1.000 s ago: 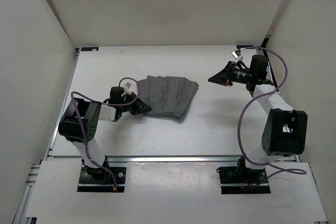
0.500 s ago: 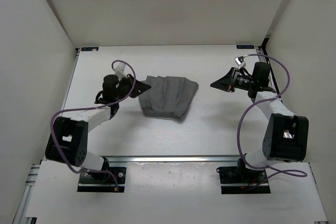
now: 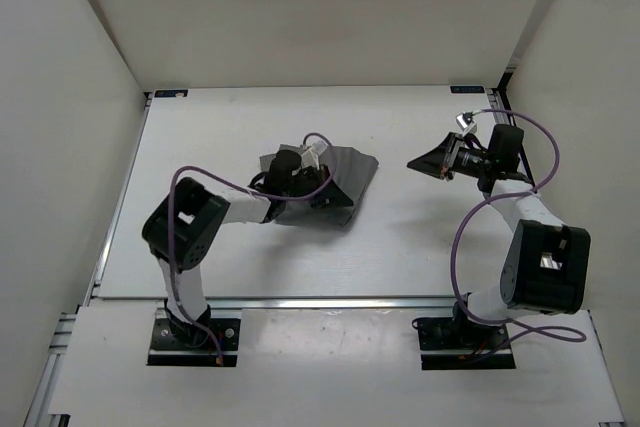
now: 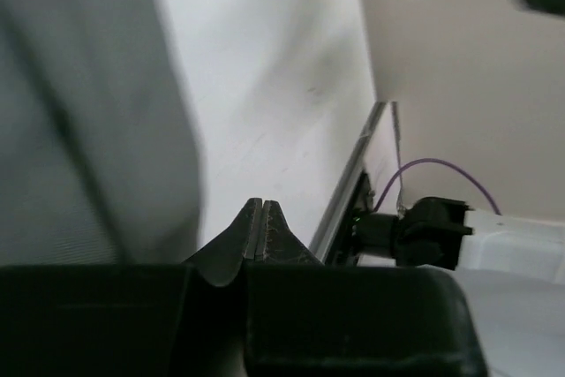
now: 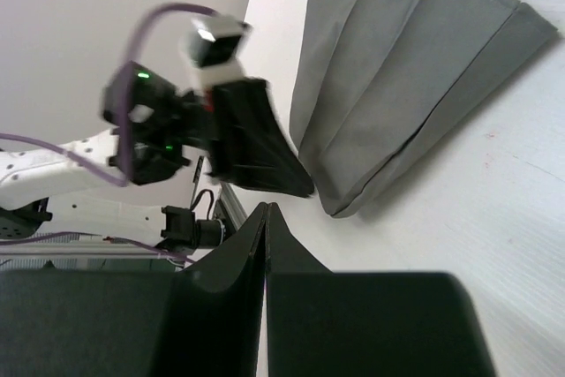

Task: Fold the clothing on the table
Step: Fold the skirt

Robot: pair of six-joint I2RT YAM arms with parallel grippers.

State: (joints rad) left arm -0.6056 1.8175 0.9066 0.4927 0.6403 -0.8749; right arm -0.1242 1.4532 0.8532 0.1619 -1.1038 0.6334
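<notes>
Left claw (image 4: 263,209), closed and empty, over the clothing's (image 3: 356,172) edge; right claw (image 5: 267,214) closed, well apart

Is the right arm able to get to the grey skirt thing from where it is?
Probably yes. Only bare table lies between the shut right gripper and the clothing, so its right edge is free. The left gripper is over its front right part.
</notes>
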